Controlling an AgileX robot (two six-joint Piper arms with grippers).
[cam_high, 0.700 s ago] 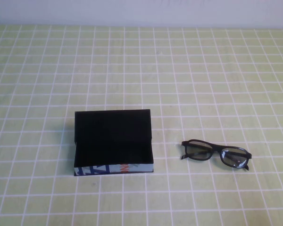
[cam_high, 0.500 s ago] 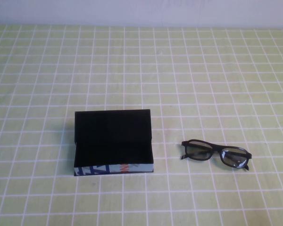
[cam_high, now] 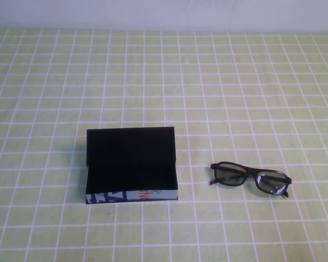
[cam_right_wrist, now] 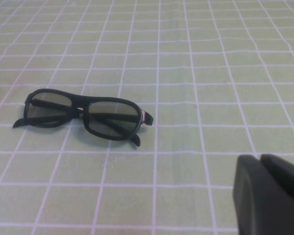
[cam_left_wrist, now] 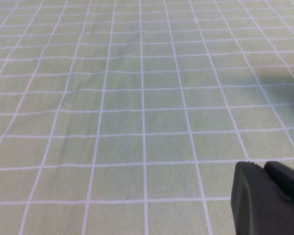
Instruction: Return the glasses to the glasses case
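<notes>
The glasses case (cam_high: 132,165) is a black box with its flap lid open and a blue, white and orange front strip, left of centre in the high view. The glasses (cam_high: 250,178) lie folded on the cloth to its right, apart from it. They also show in the right wrist view (cam_right_wrist: 83,114). My right gripper (cam_right_wrist: 259,161) is shut and empty, short of the glasses. My left gripper (cam_left_wrist: 257,169) is shut and empty over bare cloth. Neither gripper shows in the high view.
A green tablecloth with a white grid (cam_high: 208,82) covers the whole table. A pale wall (cam_high: 164,13) runs along the far edge.
</notes>
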